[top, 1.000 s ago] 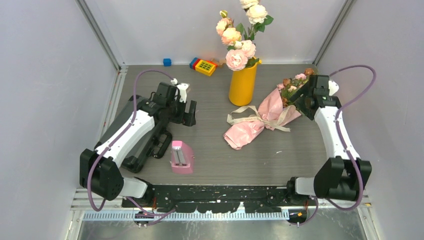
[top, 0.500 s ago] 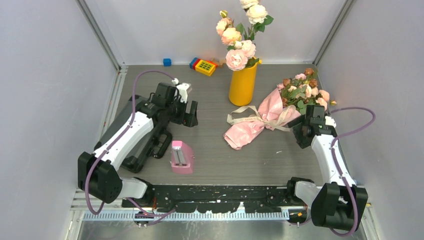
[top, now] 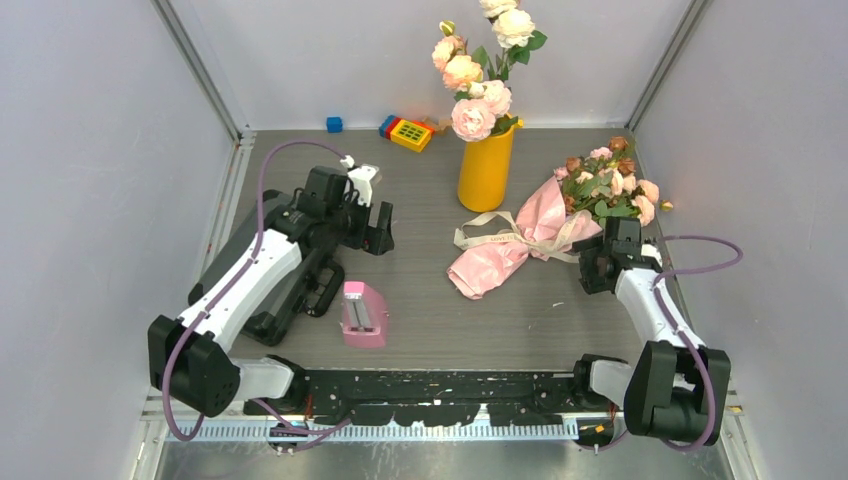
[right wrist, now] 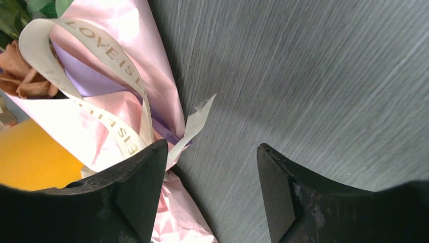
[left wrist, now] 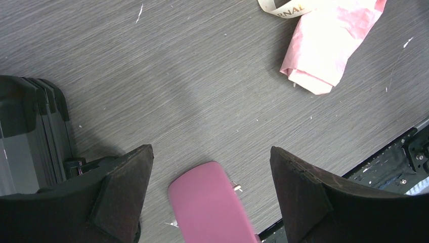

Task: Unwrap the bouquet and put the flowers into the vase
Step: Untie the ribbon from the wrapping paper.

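Grey tabletop (top: 420, 290) carries the bouquet (top: 540, 225), wrapped and ribbon-tied, lying beside the vase (top: 485, 170), while the right tool (right wrist: 211, 149) gapes empty next to its ribbon (right wrist: 101, 45) and the left tool (left wrist: 211, 151) hangs open well apart, so unwrapping seems unstarted and next calls for pinching that ribbon.

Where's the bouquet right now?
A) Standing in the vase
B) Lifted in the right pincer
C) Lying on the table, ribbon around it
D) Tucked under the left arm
C: the bouquet lies on the table to the right of the vase, with its ribbon looped around the wrap; the right pincer is open beside it and holds nothing.
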You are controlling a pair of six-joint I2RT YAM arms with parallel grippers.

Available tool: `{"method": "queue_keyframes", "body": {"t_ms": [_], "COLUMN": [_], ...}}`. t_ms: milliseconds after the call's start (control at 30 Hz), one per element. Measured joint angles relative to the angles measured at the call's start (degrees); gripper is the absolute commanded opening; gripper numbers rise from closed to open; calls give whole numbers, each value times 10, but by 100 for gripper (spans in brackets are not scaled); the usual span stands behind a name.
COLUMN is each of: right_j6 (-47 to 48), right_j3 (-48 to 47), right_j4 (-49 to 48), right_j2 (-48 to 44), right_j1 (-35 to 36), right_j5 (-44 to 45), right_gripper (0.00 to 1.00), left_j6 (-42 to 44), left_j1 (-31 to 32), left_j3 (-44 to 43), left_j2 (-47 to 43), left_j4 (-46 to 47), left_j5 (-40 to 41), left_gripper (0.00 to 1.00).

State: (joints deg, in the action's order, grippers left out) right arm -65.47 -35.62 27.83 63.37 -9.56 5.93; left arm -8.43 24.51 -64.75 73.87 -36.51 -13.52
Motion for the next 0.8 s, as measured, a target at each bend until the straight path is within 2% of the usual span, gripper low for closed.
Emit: {"method": "queue_keyframes", "body": {"t_ms": [400,700,800], "right_j6": [-15,-23,-25], "right_j3": [0,0,0], "right_j4": [-52,-75,-87], "right_j2": [62,90,104], "right_j1": [0,0,0], "right_j5": [4,6,4], "right_gripper": [64,55,48], "left_j6": [0,0,0], "left_j1": [0,0,0], "left_j3": [2,4,4], "left_j2": [-4,-4,-4], "left_j4": [2,2,3], "left_j5": [0,0,-1], "left_gripper": [88,88,88]}}
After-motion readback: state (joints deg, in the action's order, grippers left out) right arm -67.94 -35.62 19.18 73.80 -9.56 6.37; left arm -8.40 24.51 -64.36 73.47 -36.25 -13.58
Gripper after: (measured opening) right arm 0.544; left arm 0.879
